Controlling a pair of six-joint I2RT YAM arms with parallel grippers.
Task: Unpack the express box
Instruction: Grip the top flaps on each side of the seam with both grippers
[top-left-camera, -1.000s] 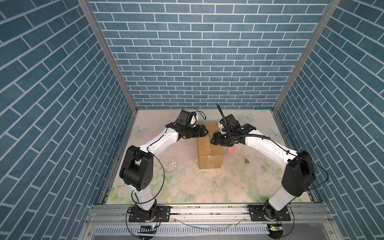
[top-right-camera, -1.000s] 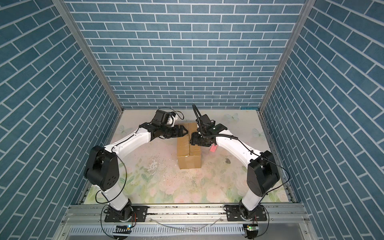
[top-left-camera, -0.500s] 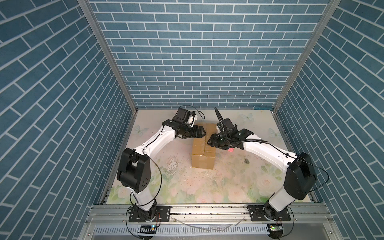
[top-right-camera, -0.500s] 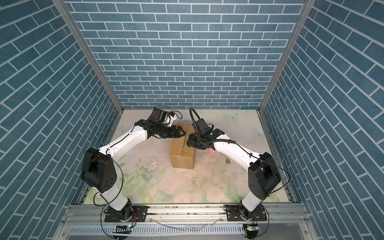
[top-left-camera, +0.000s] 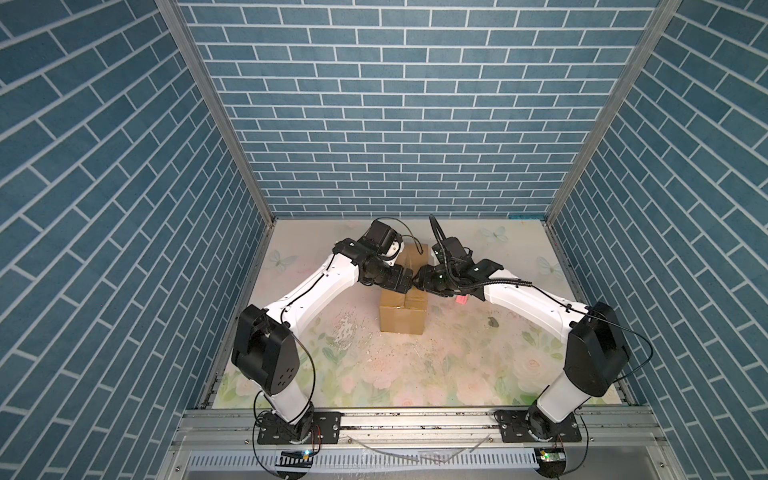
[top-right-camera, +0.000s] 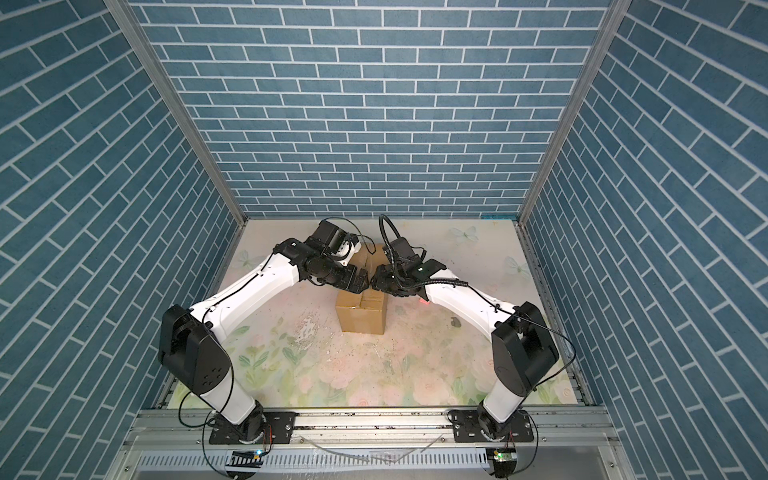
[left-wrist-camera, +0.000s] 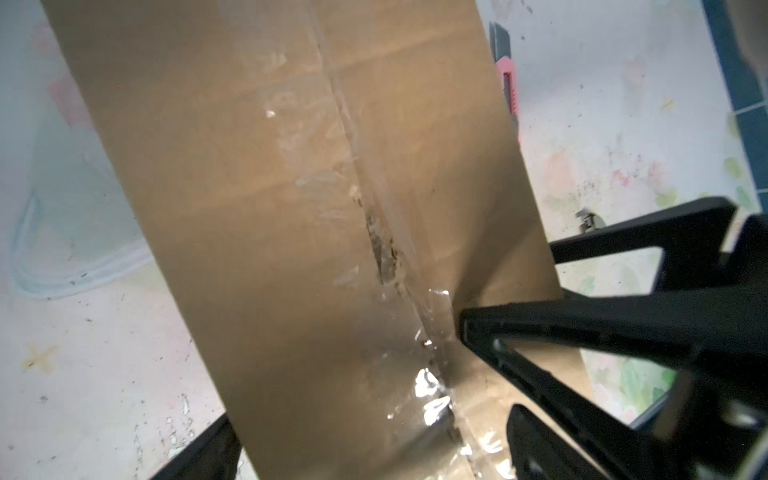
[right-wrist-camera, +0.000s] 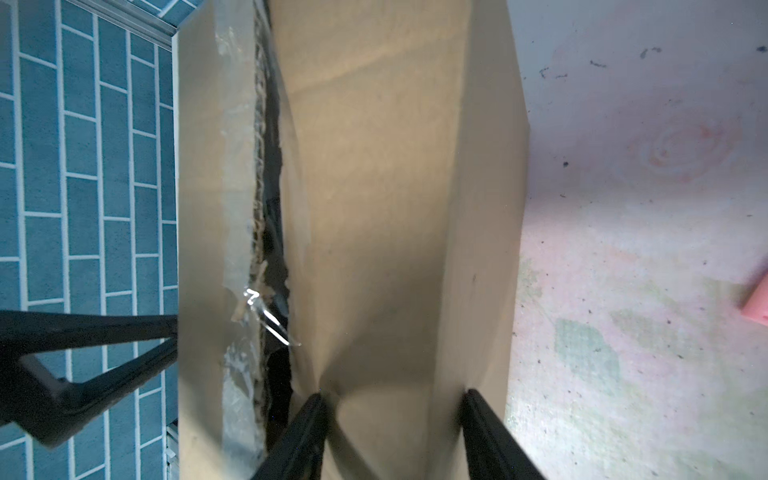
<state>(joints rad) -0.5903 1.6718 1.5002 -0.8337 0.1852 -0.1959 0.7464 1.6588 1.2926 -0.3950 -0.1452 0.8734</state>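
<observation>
Two grippers meet over the middle of the express box (top-left-camera: 401, 318), which lies at the centre of the bench (top-left-camera: 457, 374) with its long side running near to far. Your right gripper (right-wrist-camera: 392, 395) is clenched on the box's right top flap. One finger (right-wrist-camera: 305, 428) sits at the split seam (right-wrist-camera: 270, 199) and its partner is on the right edge, with the cardboard creased between them. Your left gripper (top-left-camera: 402, 281) is spread wide across the left half of the top. You cannot tell whether its pads touch the cardboard. Torn clear tape (right-wrist-camera: 270, 320) hangs along the seam.

Just right of the box, a pink knife (left-wrist-camera: 509, 91) lies on the bench under the right arm. Open bench runs to the near side and to the left, dusted with crumbs (top-left-camera: 345, 332). You are shut in left, right and far by blue brick walls (top-left-camera: 395, 124), and the box's far end stands apart from the far one.
</observation>
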